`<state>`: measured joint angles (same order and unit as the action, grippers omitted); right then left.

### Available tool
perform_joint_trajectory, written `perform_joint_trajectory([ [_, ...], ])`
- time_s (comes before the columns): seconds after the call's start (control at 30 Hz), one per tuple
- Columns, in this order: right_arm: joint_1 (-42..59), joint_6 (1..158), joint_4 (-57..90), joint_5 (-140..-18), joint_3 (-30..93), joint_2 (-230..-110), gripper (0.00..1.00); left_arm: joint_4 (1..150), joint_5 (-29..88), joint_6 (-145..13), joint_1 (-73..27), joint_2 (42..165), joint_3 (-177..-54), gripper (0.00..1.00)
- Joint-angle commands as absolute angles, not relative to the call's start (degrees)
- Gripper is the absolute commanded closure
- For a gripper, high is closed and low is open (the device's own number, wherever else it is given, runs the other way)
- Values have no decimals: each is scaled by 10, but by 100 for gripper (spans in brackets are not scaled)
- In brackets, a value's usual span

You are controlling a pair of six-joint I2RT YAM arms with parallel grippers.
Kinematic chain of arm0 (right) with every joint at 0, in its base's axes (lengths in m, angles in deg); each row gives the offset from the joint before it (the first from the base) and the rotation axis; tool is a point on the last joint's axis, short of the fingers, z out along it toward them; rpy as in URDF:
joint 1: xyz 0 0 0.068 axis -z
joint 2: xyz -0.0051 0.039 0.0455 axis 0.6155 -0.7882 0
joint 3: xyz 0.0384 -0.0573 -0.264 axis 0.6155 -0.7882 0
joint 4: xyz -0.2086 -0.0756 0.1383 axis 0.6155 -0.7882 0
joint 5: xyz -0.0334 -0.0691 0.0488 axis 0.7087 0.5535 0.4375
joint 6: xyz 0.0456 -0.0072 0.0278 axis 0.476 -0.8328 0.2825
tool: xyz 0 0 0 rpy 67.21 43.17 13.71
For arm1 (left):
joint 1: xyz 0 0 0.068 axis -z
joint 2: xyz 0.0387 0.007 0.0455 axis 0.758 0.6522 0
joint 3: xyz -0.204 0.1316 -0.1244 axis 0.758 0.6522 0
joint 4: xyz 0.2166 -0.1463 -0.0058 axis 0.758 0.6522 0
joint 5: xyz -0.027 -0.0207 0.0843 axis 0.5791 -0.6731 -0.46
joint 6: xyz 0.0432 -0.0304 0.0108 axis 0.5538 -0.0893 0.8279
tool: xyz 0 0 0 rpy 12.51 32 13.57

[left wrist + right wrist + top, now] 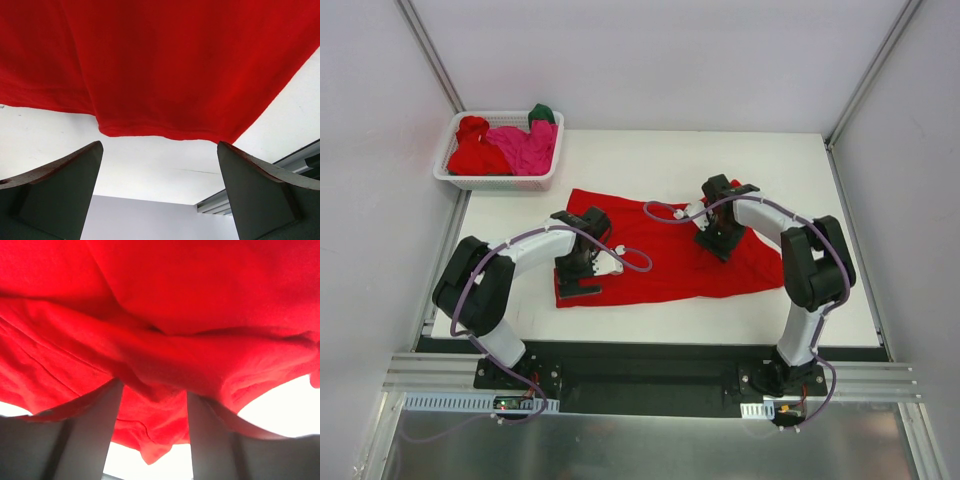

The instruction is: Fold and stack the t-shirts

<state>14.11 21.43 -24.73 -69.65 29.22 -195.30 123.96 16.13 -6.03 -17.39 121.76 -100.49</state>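
- Red shirt (650, 262) lay spread on the table (770, 170).
- Left gripper (582, 282): jaws wide open at the shirt's left hem.
- Right gripper (152, 405): fingers straddled a fold; whether they pinched it could not be told.
- Other shirts (510, 148) filled the basket (455, 178).

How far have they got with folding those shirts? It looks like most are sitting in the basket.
Early days. Done: no folded stack is visible anywhere. In hand: one red t-shirt lies spread on the table. The right gripper straddles a bunched fold of it, and the left gripper hangs open at its near edge. Left: a red shirt, a pink shirt and a green shirt heaped in the basket.
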Motion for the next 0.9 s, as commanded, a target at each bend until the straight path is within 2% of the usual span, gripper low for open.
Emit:
perform_joint_trajectory([
  [0.0, 142, 217, -254, -693, 309, -1951, 54, 1252, 155, -67, -170, 1200, -997, 1],
  [0.07, 141, 216, -255, -692, 306, -1947, 65, 1252, 157, -67, -170, 1205, -998, 1],
  [0.1, 142, 215, -256, -691, 305, -1946, 76, 1252, 157, -66, -170, 1207, -998, 1],
  [0.13, 141, 216, -258, -686, 304, -1946, 79, 1252, 157, -66, -169, 1211, -1001, 1],
  [0.43, 140, 219, -292, -669, 323, -1927, 82, 1251, 155, -60, -169, 1229, -1020, 1],
  [0.53, 140, 217, -308, -672, 336, -1914, 80, 1251, 155, -57, -170, 1234, -1023, 1],
  [0.6, 137, 212, -312, -670, 339, -1906, 74, 1251, 156, -58, -169, 1237, -1026, 1],
  [0.67, 138, 207, -316, -667, 337, -1903, 74, 1251, 156, -58, -170, 1243, -1030, 1],
  [0.77, 137, 204, -316, -667, 336, -1896, 87, 1251, 156, -58, -169, 1246, -1037, 1],
  [0.87, 136, 203, -319, -667, 340, -1895, 86, 1252, 155, -57, -166, 1249, -1040, 1],
])
